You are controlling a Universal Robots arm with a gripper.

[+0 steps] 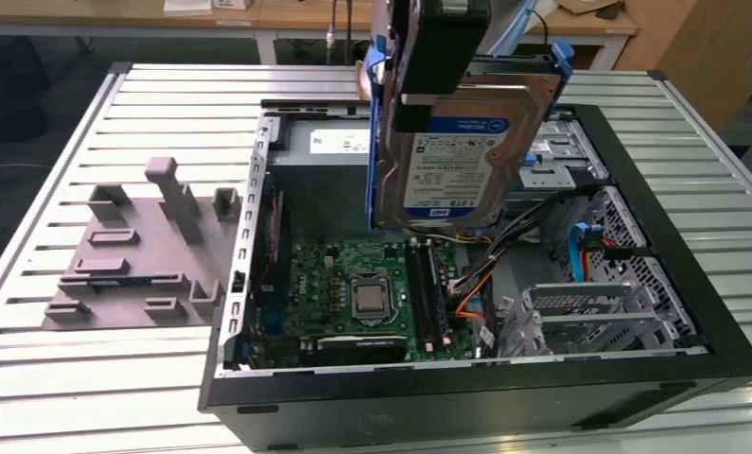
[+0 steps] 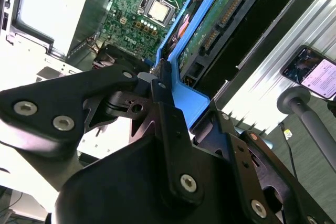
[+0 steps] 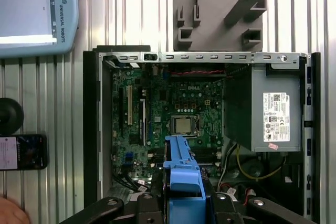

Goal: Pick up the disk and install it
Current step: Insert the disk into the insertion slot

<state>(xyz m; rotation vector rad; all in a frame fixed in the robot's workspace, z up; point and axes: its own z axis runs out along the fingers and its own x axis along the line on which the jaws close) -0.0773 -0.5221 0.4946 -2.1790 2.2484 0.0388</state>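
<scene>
The pick-up looks done and the carry to the mount is the step in hand. The pincer (image 1: 413, 113) pinches the disk (image 1: 458, 156) near the upper end of its blue caddy, a finger pressed on either side. The disk hangs on edge in the air, label face toward the exterior view, over the 12 o'clock end of the open computer case (image 1: 678, 369) and well off the bench (image 1: 161, 104); its lower edge hovers above the motherboard (image 1: 350, 284), touching nothing that I can see. The silver drive cage (image 1: 565, 142) sits some way off from it at about 5 o'clock; the power supply (image 1: 331, 142) lies at about 9 o'clock.

The arm reaches down from 12 o'clock in the exterior view; the wrist is close to vertical, tipped slightly, so the disk leans a little.

As I judge it, installing calls for squaring the caddy with the cage's opening and keeping clear of the loose cables (image 1: 575, 251); a small skew would likely jam it.
</scene>
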